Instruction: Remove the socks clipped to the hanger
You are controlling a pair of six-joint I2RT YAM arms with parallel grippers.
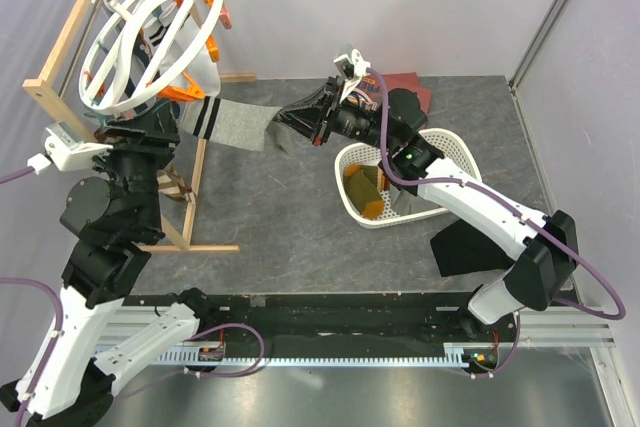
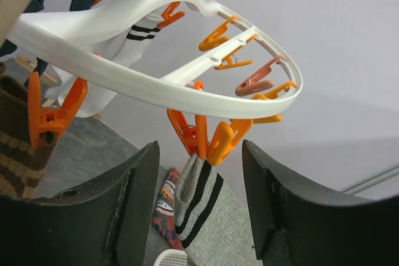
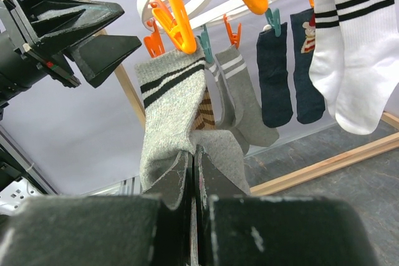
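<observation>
Your right jaws pinch the grey striped sock (image 1: 235, 125) partway along. The sock lies along 3–9 o'clock in the top view, cuff clipped to the hanger (image 2: 156, 88) at 9 from those jaws. Your left jaws, spread, sit just under that orange clip (image 2: 198, 135).

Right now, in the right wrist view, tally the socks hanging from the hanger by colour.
Grey socks: 3, one black-striped and pinched by the right gripper, two white-striped and overlapping, so less certain
Navy socks: 2
White socks: 2
Brown-striped sock: 1, mostly hidden
Total: 8
</observation>
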